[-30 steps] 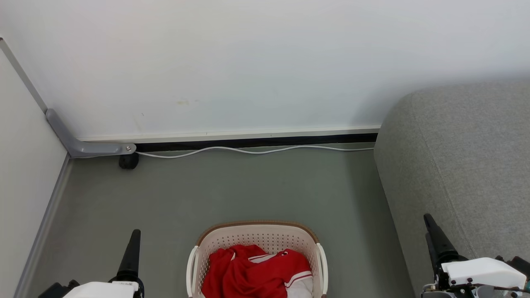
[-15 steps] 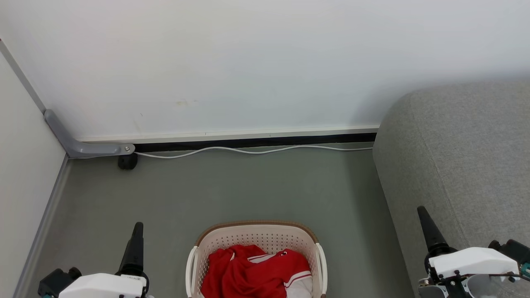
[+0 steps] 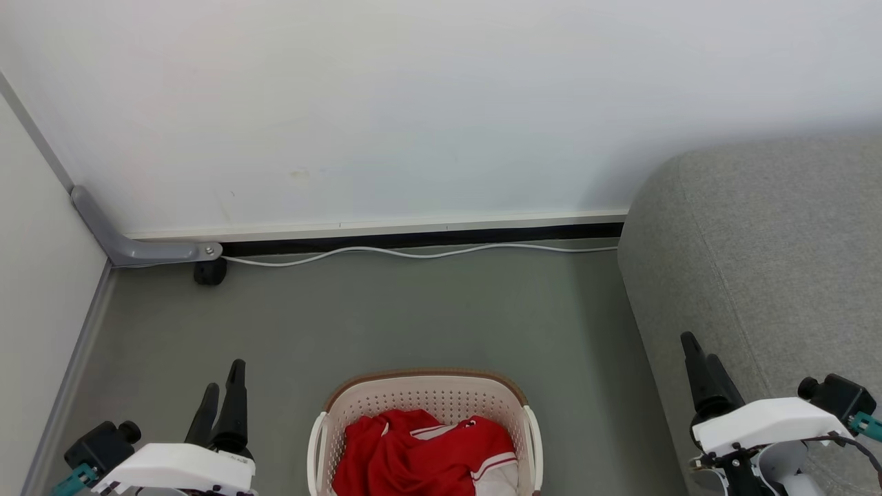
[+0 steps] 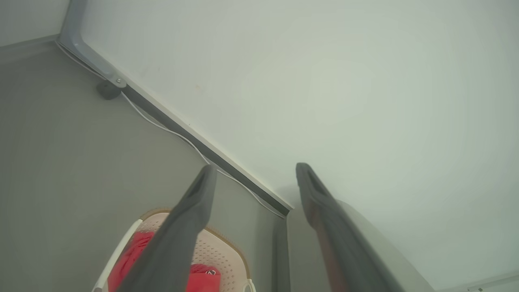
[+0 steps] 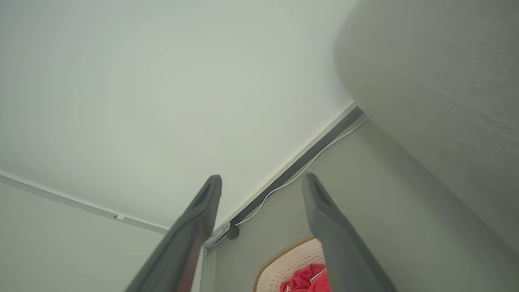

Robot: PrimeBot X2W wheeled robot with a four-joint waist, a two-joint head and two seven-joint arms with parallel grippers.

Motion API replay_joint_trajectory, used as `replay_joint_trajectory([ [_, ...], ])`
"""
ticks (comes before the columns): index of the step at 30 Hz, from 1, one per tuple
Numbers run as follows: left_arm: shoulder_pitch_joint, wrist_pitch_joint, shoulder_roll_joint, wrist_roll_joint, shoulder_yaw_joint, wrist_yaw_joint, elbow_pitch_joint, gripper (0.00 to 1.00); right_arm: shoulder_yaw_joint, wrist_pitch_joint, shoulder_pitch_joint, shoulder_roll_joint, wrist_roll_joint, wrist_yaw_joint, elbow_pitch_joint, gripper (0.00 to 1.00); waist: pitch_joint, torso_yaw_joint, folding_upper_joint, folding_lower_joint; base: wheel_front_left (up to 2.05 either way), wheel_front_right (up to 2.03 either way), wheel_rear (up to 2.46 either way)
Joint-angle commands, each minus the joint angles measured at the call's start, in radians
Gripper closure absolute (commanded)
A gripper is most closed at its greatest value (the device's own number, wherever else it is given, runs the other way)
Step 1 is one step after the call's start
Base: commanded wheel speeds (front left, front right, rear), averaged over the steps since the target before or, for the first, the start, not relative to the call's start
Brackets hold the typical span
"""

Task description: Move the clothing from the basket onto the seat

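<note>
Lying heaped in the basket (image 3: 427, 377) on the floor (image 3: 413, 310), the clothing (image 3: 420, 455) is untouched. The left gripper (image 3: 225, 375) hovers left of the basket, jaws spread wide and empty. The right gripper (image 3: 696, 348), equally wide and empty, hangs by the seat (image 3: 772, 241), right of the basket.

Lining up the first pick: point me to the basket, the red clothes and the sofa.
basket (image 3: 427, 396), head view, perforated back wall just under the brown rim.
red clothes (image 3: 406, 461), head view, middle of the crumpled red fabric.
sofa (image 3: 778, 241), head view, grey upholstered top near the rounded corner.
</note>
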Motion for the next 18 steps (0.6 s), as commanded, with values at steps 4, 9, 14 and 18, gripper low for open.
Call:
replay_joint_trajectory([
  [4,-0.059,-0.019,0.021,0.069,0.012,-0.005,-0.018,0.0,0.027,-0.026,-0.062,-0.015,-0.067,0.003,-0.005,0.0,-0.003,-0.002,0.0,-0.0001,0.0,0.0,0.0],
  [9,-0.064,-0.034,0.027,0.143,0.008,-0.005,-0.014,0.0,0.028,-0.041,-0.077,-0.017,-0.151,0.003,0.004,0.0,-0.008,-0.006,0.0,-0.0001,0.0,0.0,0.0],
  [14,-0.074,-0.049,0.034,0.208,0.005,-0.005,-0.003,0.0,0.035,-0.055,-0.095,-0.016,-0.225,0.003,0.02,0.0,-0.012,-0.009,0.0,-0.0001,0.0,0.0,0.0],
  [18,-0.088,-0.06,0.042,0.263,-0.003,-0.006,0.005,0.0,0.044,-0.067,-0.116,-0.018,-0.283,0.003,0.037,0.0,-0.014,-0.01,0.0,-0.0001,0.0,0.0,0.0],
])
